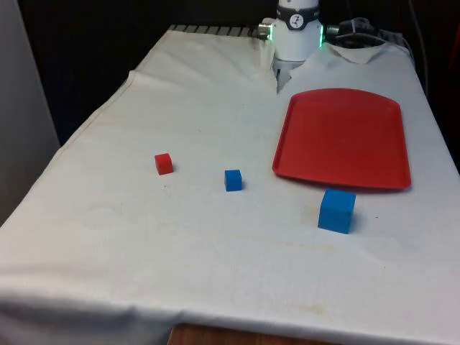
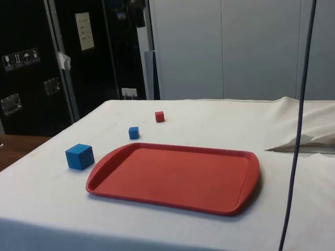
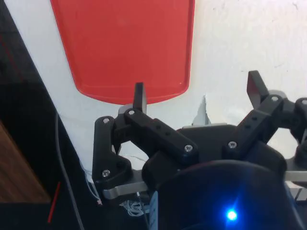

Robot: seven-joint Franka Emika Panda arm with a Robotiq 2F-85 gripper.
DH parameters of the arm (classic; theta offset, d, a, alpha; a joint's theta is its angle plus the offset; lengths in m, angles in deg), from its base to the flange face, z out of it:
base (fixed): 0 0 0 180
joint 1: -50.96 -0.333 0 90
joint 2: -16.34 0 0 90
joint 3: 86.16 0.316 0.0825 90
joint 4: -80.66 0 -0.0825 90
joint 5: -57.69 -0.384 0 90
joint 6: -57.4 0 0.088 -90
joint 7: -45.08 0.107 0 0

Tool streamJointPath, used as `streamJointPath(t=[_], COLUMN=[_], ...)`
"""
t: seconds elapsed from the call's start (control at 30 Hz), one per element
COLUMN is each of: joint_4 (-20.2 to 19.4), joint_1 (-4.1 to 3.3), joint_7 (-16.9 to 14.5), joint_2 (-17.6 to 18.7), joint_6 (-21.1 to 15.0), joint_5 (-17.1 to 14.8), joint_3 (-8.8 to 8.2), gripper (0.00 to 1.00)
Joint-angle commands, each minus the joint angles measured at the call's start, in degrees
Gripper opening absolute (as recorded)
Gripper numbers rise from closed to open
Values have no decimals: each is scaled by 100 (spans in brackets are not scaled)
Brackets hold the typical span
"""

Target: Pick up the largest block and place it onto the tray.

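Observation:
The largest block, a big blue cube (image 1: 336, 210) (image 2: 79, 156), stands on the white cloth just in front of the red tray (image 1: 341, 136) (image 2: 178, 175) (image 3: 124, 43), apart from its near edge. A small blue cube (image 1: 233, 180) (image 2: 134, 133) and a small red cube (image 1: 163, 163) (image 2: 159, 116) lie further to the front view's left. In the wrist view my gripper (image 3: 197, 92) hangs high over the tray's far end and the cloth, open, with nothing between its fingers.
The tray holds nothing. The cloth is rumpled into a raised fold (image 1: 359, 52) (image 2: 306, 138) near the robot's base (image 1: 296, 32). A thin cable (image 2: 297, 136) hangs down in front of the side view.

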Motion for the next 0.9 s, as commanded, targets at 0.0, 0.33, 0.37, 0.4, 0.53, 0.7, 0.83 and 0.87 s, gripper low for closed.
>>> streamJointPath(t=[0.0,0.33,0.37,0.4,0.53,0.7,0.83,0.87], joint_4=[46,149,172,183,189,206,264,281], joint_1=[17,40,52,52,34,40,34,34], joint_7=[-29,-155,-178,-189,-189,-183,-143,-132], joint_2=[57,223,246,258,264,286,350,367], joint_6=[17,-69,-69,-69,-74,-86,-143,-172], joint_5=[-34,-69,-74,-74,-63,-63,-97,-103], joint_3=[-6,-34,-40,-46,-52,-52,-40,-34], gripper=[100,100,100,100,100,100,100,100])
